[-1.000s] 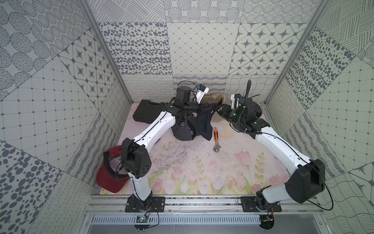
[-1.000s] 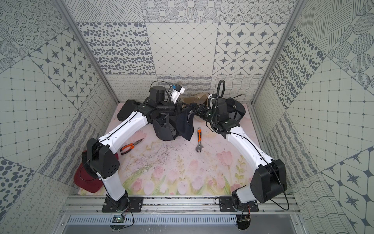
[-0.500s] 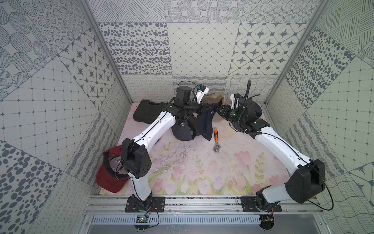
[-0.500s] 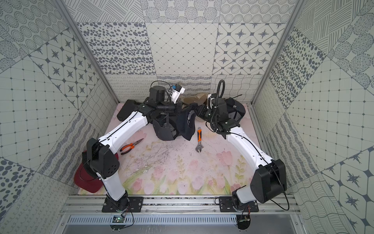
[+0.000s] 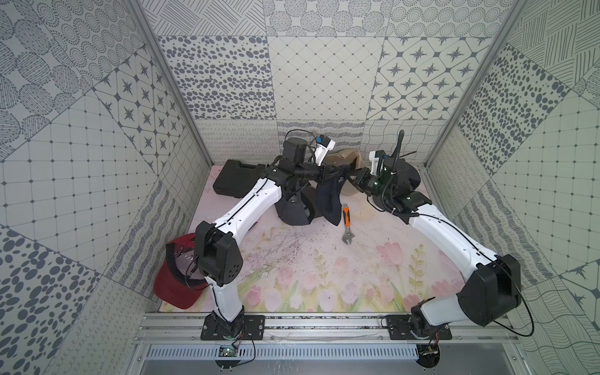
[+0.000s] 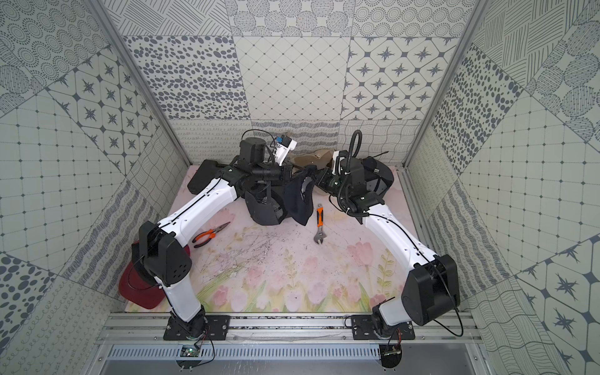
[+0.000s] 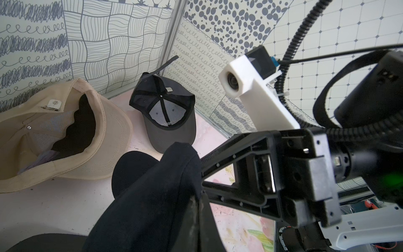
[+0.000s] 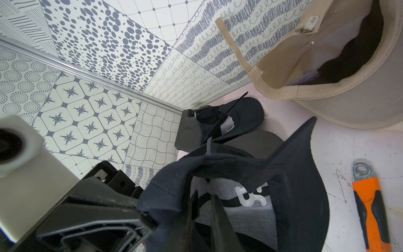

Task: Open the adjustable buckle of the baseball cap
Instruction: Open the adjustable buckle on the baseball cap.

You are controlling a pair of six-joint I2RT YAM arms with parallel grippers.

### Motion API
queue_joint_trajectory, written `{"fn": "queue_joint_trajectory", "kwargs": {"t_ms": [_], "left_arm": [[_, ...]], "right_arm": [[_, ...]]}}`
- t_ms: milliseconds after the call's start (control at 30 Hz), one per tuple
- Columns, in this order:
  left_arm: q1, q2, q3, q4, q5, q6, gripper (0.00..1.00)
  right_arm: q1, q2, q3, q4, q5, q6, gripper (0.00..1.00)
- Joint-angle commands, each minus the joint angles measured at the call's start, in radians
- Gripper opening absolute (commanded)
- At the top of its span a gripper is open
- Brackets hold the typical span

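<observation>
Just behind wrench (image 5: 346, 224) handle, navy cap (image 5: 329, 201) hangs between both arms. Our left gripper (image 7: 198, 199) clamps rear band. Right gripper (image 8: 204, 194), opposite and equally near, stands narrow at same band; grip we cannot confirm. Band axis runs gripper to gripper. Buckle hidden.

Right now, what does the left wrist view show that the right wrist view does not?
Only the left wrist view: a grey cap, its inside showing, by the wall corner. Only the right wrist view: the orange-handled wrench and a black case. Both: the beige cap and the dark navy cap close to the camera.
</observation>
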Motion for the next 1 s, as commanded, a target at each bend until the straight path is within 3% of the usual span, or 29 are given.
{"fn": "queue_joint_trajectory", "kwargs": {"t_ms": [0,133,367,833,867,900,933,967], "left_arm": [[-0.003,-0.002,0.019,0.071,0.011,0.028,0.0],[-0.002,0.001,0.023,0.083,-0.007,0.016,0.0],[0.003,0.021,0.046,0.104,-0.056,-0.022,0.0],[0.004,0.044,0.06,0.178,-0.08,-0.069,0.0],[0.005,0.044,0.062,0.176,-0.077,-0.069,0.0],[0.005,0.046,0.067,0.176,-0.074,-0.072,0.0],[0.005,0.049,0.071,0.174,-0.07,-0.075,0.0],[0.005,0.05,0.072,0.174,-0.066,-0.079,0.0]], "right_arm": [[0.005,-0.001,-0.019,0.061,-0.02,0.029,0.13],[0.006,-0.008,-0.039,0.072,-0.02,0.04,0.0],[0.011,-0.048,-0.147,0.18,-0.039,0.062,0.0],[0.062,-0.169,-0.285,0.182,-0.01,0.02,0.0],[0.062,-0.176,-0.285,0.184,-0.011,0.013,0.14],[0.063,-0.187,-0.287,0.189,-0.003,0.001,0.43],[0.063,-0.202,-0.295,0.195,0.01,-0.014,0.61],[0.063,-0.224,-0.309,0.205,0.033,-0.026,0.66]]}}
